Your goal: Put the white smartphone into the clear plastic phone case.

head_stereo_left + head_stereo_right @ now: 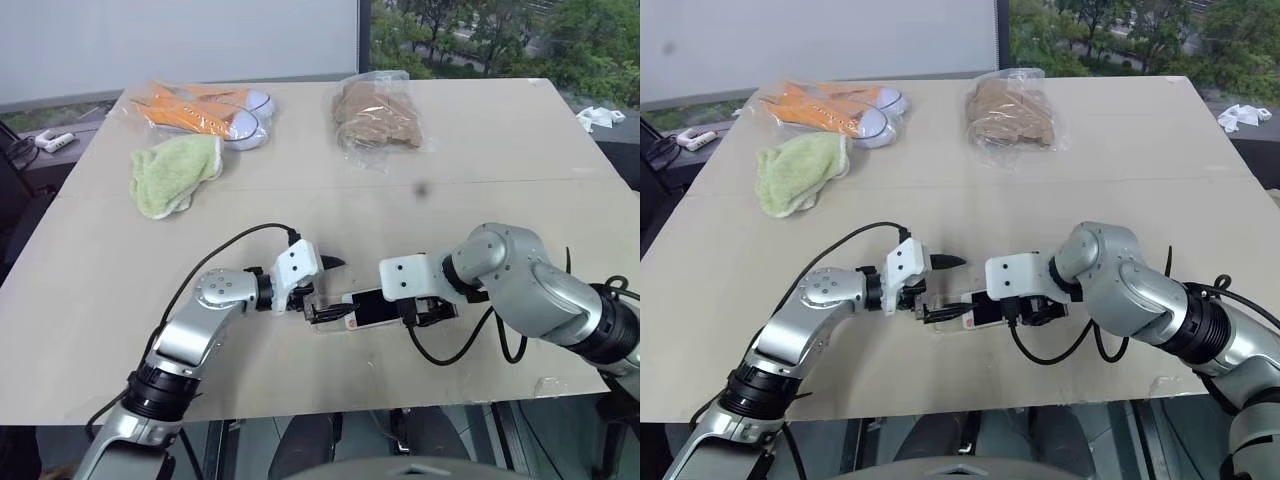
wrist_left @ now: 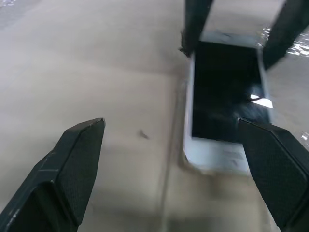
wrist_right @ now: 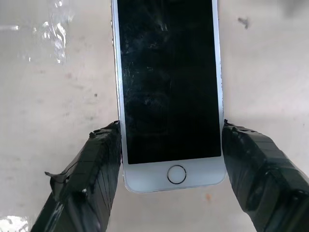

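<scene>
Handling first: we judge the white smartphone (image 3: pixel 169 92) to be stiff, light and smooth-edged, with a glass face that already shows fine scratches, so we take it by its long side edges and never by the screen. The clear plastic phone case (image 1: pixel 945 316) is thin, springy and probably slippery; its outline is hard to trace, showing mostly as glints at the phone's far end, so we cannot tell whether the phone has entered it.

Position: the phone lies face up, flat or nearly so, near the front edge of the bench (image 1: pixel 460 170), between the two arms, with its home button end toward the right arm.

Right pincer (image 3: pixel 169 145): partly spread, its two black fingers pressing the phone's long edges just above the home button. We read this as a pinch on the phone.

Left pincer (image 2: pixel 174 169): spread wide, holding nothing, aimed at the phone's opposite short end, one finger close to its corner.

We expect the case to flex under pressure, so it should be braced by its rim.
</scene>
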